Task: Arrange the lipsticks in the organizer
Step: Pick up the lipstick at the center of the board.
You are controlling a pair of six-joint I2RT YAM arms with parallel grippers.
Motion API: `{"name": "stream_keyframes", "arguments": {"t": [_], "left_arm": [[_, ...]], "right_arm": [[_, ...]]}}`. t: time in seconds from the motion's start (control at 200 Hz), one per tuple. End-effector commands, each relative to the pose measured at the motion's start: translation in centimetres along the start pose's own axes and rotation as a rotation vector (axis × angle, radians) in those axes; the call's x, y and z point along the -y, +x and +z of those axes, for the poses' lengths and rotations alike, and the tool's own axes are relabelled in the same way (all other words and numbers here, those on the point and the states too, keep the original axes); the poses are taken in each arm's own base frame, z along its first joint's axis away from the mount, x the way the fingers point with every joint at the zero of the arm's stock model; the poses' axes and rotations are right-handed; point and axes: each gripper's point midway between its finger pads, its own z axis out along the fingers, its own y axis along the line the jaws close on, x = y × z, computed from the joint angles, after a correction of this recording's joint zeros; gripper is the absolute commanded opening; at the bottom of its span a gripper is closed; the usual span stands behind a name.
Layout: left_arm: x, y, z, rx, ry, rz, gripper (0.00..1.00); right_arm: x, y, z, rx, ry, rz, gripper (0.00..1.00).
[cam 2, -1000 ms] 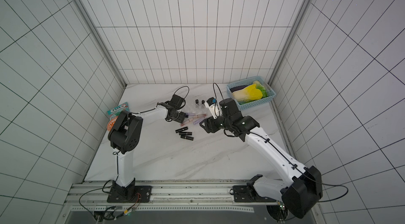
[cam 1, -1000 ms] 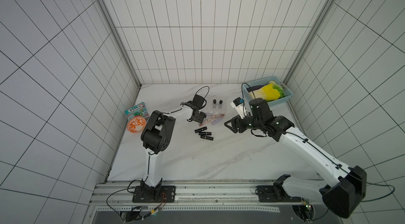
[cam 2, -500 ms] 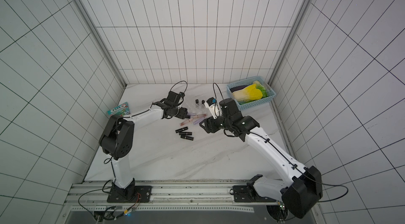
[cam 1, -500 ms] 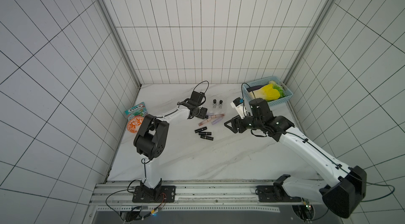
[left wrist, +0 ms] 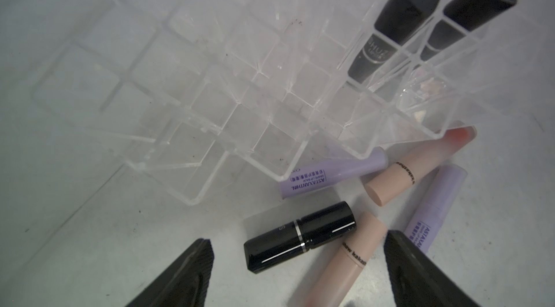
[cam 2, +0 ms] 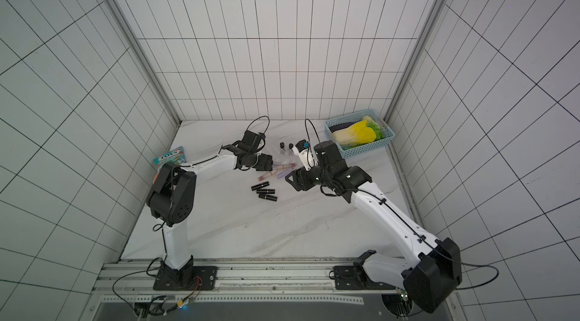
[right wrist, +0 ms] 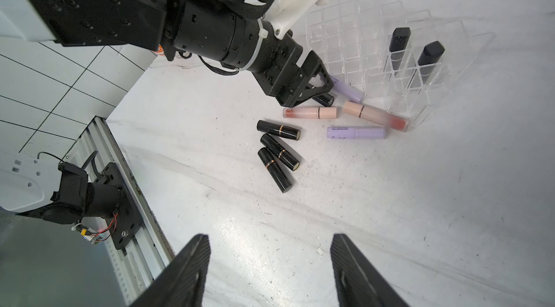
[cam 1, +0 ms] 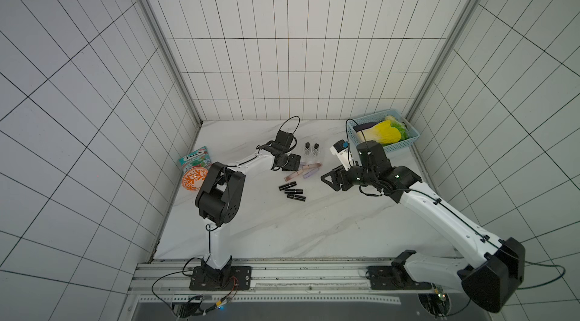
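Hovering my left fingers (left wrist: 186, 275) open astride a black lipstick (left wrist: 300, 238) lying on the bench (left wrist: 90, 245) beside the organizer (left wrist: 168, 140); glossy, light, stiff, likely rolls, so I'd pinch mid-barrel. Right fingers (right wrist: 186, 272) open, empty, above bench.

The pale lilac plastic tube (left wrist: 330, 176) lying on the desk says ASTAXANTHIN, and the tiny print under it looks like GRAPE LIP BALM. The second lilac tube (left wrist: 435, 209) only shows ASTAXA. The matte black square-capped lipstick (left wrist: 387, 32) reads "HUZ", partly cut off. The peach-pink slim tube (left wrist: 351, 257) reads "low kaka". The lettering on the teal snack packet (cam 1: 194, 159) is too blurry to read.
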Motion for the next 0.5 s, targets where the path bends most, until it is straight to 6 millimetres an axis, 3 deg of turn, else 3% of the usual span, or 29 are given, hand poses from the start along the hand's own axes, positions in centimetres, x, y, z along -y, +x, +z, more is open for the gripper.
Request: {"name": "stream_keyframes", "arguments": {"t": [0.0, 0.5], "left_arm": [[-0.2, 0.1, 0.8, -0.026, -0.024, -0.023, 0.92], [-0.4, 1.1, 2.7, -0.093, -0.05, -0.04, 0.93]], "right_arm": [[0.0, 0.0, 0.0, 0.007, -0.014, 0.009, 0.67], [-0.1, 0.1, -0.1, 0.007, -0.015, 0.008, 0.67]]}}
